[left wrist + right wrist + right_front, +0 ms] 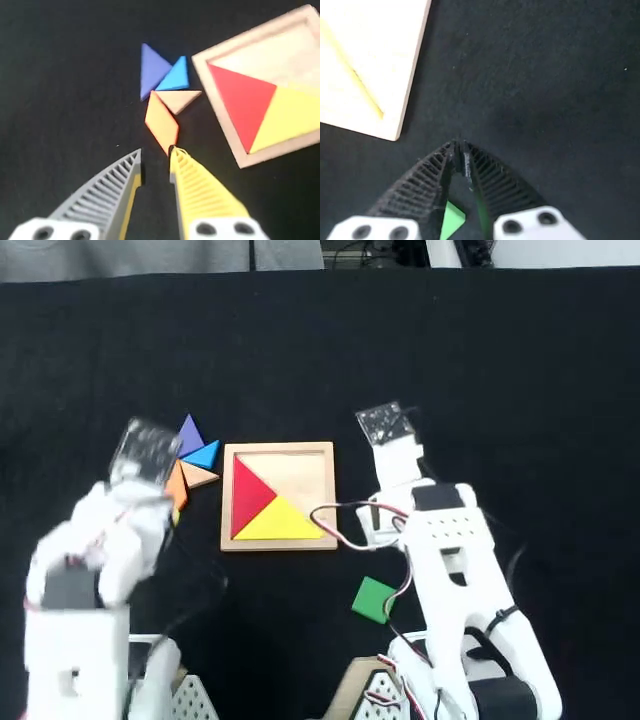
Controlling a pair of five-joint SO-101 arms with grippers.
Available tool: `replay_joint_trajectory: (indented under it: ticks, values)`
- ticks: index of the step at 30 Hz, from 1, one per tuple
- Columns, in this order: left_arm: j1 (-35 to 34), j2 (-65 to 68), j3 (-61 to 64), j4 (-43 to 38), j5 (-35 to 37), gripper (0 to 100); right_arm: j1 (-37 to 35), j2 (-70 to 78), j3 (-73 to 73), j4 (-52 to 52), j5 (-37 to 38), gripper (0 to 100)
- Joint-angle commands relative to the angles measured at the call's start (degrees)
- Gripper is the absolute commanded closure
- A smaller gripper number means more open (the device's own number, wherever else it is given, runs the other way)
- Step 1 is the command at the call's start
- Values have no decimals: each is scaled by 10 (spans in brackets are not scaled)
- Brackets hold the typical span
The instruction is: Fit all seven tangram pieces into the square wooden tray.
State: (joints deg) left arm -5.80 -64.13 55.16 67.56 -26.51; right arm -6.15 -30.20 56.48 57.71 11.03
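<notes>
Left tool [155, 150] is open just a narrow gap, nothing between the fingers. The yellow fingertip [173, 150] sits right at the near corner of the orange parallelogram [161, 123]; can't tell if it's actually touching. Right tool [460, 147] is closed, tips pressed together, holding nothing. It hangs over bare black cloth just off a corner of the square wooden tray [278, 447], and the green square [375, 599] peeks out under the base of its fingers.

The tray has two pieces lying flat in it: the big red triangle [250, 495] along the left side and the big yellow triangle [280, 523] along the near side. The rest of the tray is bare wood.

The loose pieces are clustered just left of the tray: dark blue triangle [189, 435], light blue triangle [204, 454] and tan triangle [198, 476], with the orange one at the near end of the bunch. The green square lies on its own, near the right arm's base.

The bench [500, 370] is covered in black cloth. Past its far edge there's something grey and a few dark cables.
</notes>
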Motion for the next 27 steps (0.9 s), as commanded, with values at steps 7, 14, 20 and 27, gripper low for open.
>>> replay_joint_trajectory:
  ticks: [7, 14, 20, 27]
  values:
    - [91, 499, -391, 82, -88, 891, 10, -22, 62, -96, -11, 987]
    - [89, 661, -487, 80, -171, 849, 8, -22, 78, -123, -7, 987]
    - [62, 716, -502, 33, -297, 719, 7, -22, 78, -123, -7, 987]
    - [21, 788, -503, -81, -348, 729, 6, -22, 78, -142, -7, 987]
